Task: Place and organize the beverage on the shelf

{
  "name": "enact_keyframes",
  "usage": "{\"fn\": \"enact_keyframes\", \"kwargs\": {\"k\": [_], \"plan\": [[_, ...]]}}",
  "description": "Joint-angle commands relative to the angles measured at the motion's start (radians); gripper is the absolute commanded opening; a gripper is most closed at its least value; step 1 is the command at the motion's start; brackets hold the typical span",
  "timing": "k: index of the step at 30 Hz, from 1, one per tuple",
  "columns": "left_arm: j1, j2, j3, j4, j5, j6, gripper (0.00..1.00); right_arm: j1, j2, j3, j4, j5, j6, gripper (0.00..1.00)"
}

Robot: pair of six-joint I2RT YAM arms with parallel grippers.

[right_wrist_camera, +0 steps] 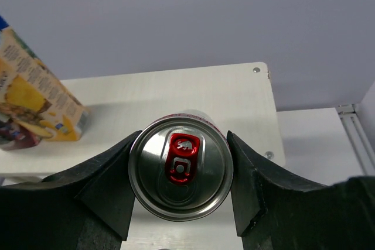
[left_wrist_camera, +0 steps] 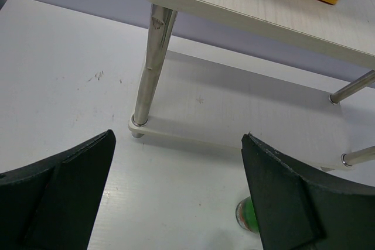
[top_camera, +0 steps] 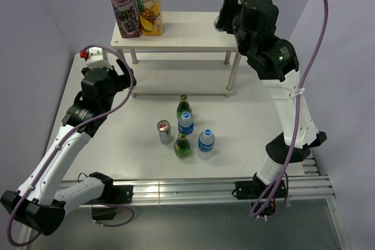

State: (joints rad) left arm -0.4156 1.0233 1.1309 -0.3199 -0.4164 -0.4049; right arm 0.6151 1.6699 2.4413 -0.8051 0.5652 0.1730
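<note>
Lavender walls (top_camera: 35, 16) back a white table (top_camera: 117, 144), with the shelf (top_camera: 187, 30) at its 12 o'clock edge. At the 9 o'clock end of the shelf's top board, a purple carton (top_camera: 124, 4) and a yellow carton (top_camera: 147, 1) stand upright, side by side. At the 3 o'clock end, the right gripper (right_wrist_camera: 184, 139) pinches a silver can (right_wrist_camera: 180, 171) by its sides, red tab up, over the board. Whether the can's base touches the board cannot be told. The left gripper (left_wrist_camera: 177, 139) hangs spread wide and holding nothing, just off the shelf's front post (left_wrist_camera: 149, 68) at 9 o'clock. On the table at 6 o'clock of the shelf, two green bottles (top_camera: 183, 105) (top_camera: 182, 146), two water bottles (top_camera: 186, 122) (top_camera: 205, 141) and a second can (top_camera: 164, 132) stand in a close cluster.
</note>
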Motion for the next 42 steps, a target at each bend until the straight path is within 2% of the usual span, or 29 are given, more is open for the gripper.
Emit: {"fn": "enact_keyframes", "kwargs": {"k": [1,4,10,21,31,34,37,38,41,42], "plan": [[0.0,-0.023,0.0,0.021,0.013,0.012,0.95,-0.032,0.01,0.036,0.096,-0.045,-0.046,0.11],[0.0,-0.022,0.001,0.018,0.016,0.012,0.95,-0.063,0.048,0.093,0.083,-0.06,-0.05,0.12],[0.0,-0.029,0.0,0.021,0.018,0.014,0.95,-0.098,0.057,0.044,0.096,-0.094,-0.041,0.12],[0.001,-0.028,0.001,0.019,0.018,0.017,0.95,-0.15,0.114,0.038,0.014,-0.143,0.01,0.14],[0.0,-0.029,0.001,0.018,0.016,0.018,0.95,-0.163,0.129,0.021,-0.016,-0.157,0.028,0.22],[0.0,-0.031,0.0,0.018,0.016,0.018,0.95,-0.166,0.137,0.027,-0.016,-0.169,0.029,0.29],[0.001,-0.031,-0.002,0.018,0.014,0.018,0.95,-0.169,0.149,0.036,-0.02,-0.169,0.029,0.45],[0.0,-0.031,-0.002,0.018,0.014,0.017,0.95,-0.169,0.154,0.039,-0.019,-0.168,0.029,0.57],[0.0,-0.031,-0.002,0.018,0.013,0.02,0.95,-0.169,0.165,0.042,-0.013,-0.168,0.028,0.7],[0.0,-0.031,-0.002,0.019,0.011,0.02,0.95,-0.173,0.168,0.044,-0.011,-0.168,0.028,0.72]]}}
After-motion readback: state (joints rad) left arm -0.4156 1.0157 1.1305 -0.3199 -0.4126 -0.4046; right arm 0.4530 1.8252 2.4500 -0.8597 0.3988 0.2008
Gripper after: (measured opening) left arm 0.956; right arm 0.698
